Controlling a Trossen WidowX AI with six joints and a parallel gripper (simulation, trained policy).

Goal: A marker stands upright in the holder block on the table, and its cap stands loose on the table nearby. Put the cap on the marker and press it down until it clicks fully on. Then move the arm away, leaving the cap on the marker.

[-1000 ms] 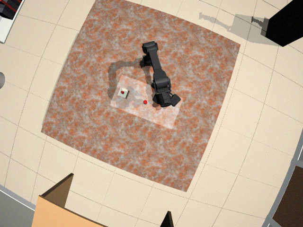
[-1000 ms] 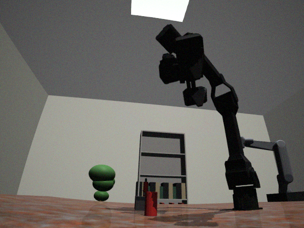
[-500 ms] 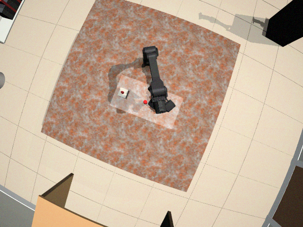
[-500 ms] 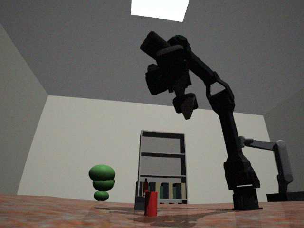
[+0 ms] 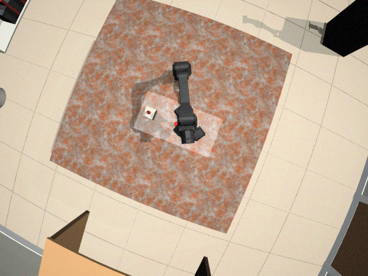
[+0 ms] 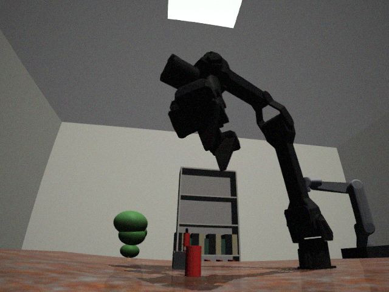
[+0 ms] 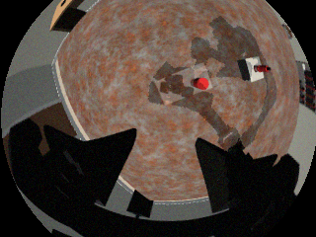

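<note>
Fingers of the gripper [image 5: 187, 135] [image 6: 215, 160] [image 7: 166, 135] stood open, nothing between them, raised well above the desk [image 5: 118, 166] [image 6: 62, 275] [image 7: 123, 49]. The red cap [image 5: 175, 123] [image 6: 192, 260] [image 7: 201, 83] was found upright near the desk's middle, apart from the fingers and off the marker. Holder block [image 5: 152, 115] [image 6: 179, 260] [image 7: 253, 76] was noted between the cap and the left edge in the top view, well in from every corner. In it the red marker [image 5: 148, 112] [image 6: 186, 238] [image 7: 262, 68] stood upright, dark tip exposed. The black arm [image 5: 184, 93] [image 6: 287, 173] reached over from its base, on the top-edge side of the cap.
</note>
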